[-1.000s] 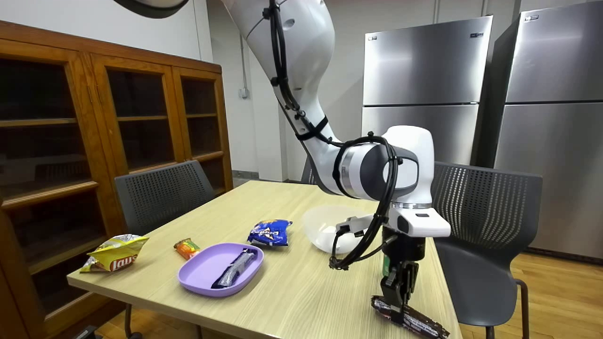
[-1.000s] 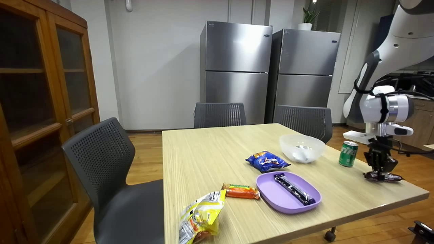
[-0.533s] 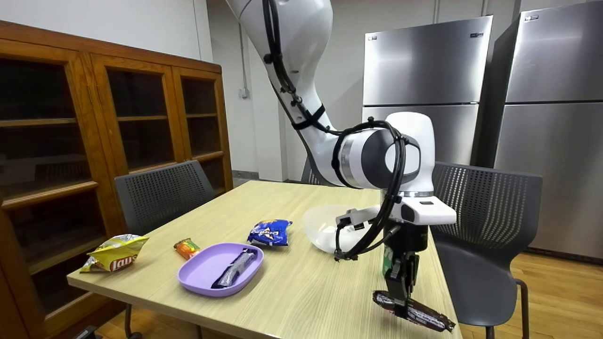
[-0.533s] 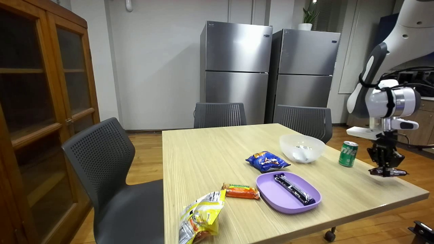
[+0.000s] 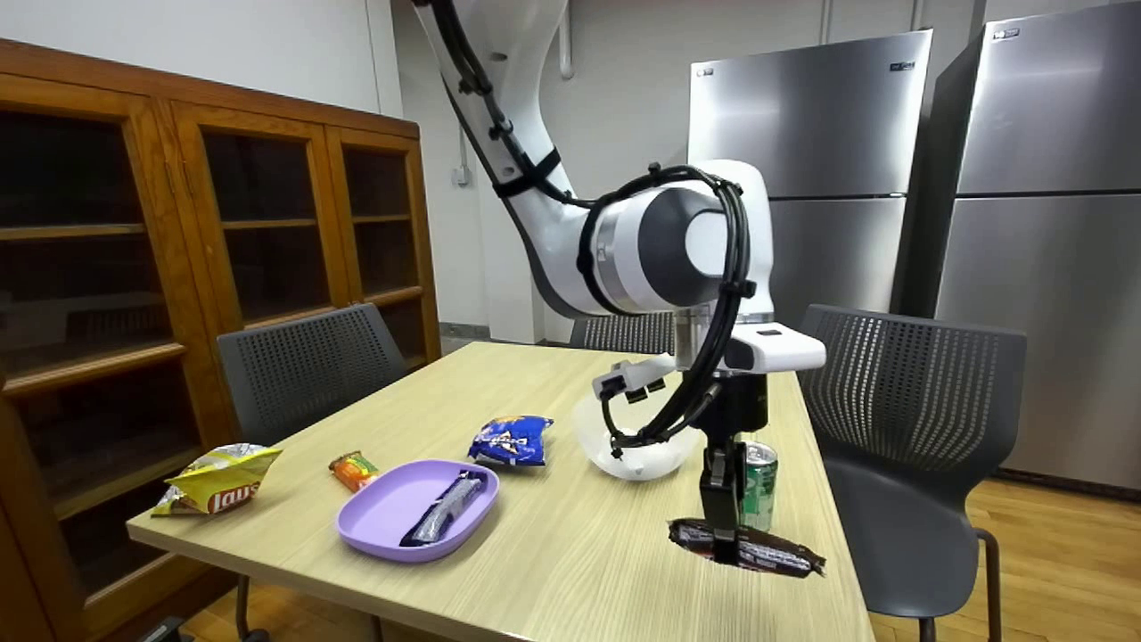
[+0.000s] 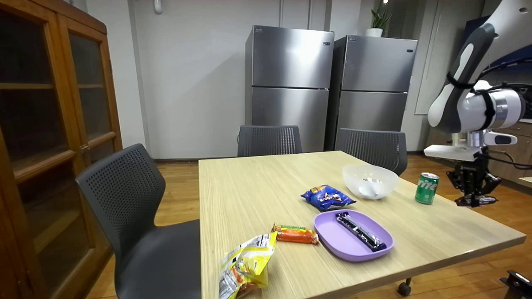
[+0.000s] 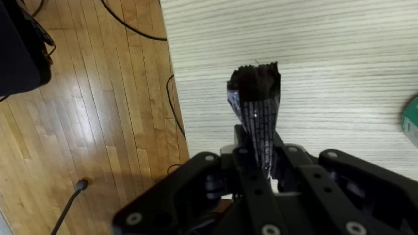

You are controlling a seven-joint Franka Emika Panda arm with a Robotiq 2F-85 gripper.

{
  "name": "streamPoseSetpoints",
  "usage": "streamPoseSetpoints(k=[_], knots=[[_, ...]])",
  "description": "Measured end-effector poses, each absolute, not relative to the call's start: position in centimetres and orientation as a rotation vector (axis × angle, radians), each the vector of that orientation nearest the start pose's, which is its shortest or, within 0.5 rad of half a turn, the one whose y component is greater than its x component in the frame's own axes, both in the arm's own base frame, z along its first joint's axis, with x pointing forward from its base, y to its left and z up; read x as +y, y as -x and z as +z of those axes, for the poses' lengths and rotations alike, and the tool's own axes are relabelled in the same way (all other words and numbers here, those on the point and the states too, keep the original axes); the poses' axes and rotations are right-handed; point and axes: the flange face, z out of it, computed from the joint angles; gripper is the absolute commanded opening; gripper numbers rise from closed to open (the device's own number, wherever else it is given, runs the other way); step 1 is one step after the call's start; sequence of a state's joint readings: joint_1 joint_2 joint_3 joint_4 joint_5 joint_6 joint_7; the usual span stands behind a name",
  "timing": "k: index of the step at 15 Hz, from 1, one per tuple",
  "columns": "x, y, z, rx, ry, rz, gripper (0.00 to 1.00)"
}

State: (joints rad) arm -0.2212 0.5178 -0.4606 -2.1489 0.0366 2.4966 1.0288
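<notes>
My gripper is shut on a dark brown wrapped bar and holds it roughly level above the table. The gripper and bar also show at the right in an exterior view. In the wrist view the bar sticks out from between the fingers, over the table near its edge. A green soda can stands close behind the gripper; its edge shows at the right of the wrist view.
A translucent bowl stands on the table with something silvery in it. Nearer are a blue snack bag, a purple plate bearing a dark wrapped bar, an orange packet and a yellow bag. Chairs surround the table.
My gripper has lifted the brown bar off the table and raised it. It has also shifted left in an exterior view, so more of the green can shows behind it.
</notes>
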Motion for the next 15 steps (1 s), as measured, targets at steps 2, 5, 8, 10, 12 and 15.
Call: streamPoseSetpoints(k=[2,5,8,10,12,15], knots=[[-33.9,-42.6,18.0,2.457,2.299,0.102,0.04],[-31.1,-42.7,18.8,2.33,2.438,0.044,0.04],[-28.2,-43.0,19.3,2.165,2.584,-0.051,0.04],[-26.3,-43.1,19.5,2.055,2.664,-0.102,0.04],[-24.5,-43.2,19.8,1.95,2.727,-0.133,0.04],[-22.1,-43.4,20.6,1.778,2.809,-0.151,0.04]])
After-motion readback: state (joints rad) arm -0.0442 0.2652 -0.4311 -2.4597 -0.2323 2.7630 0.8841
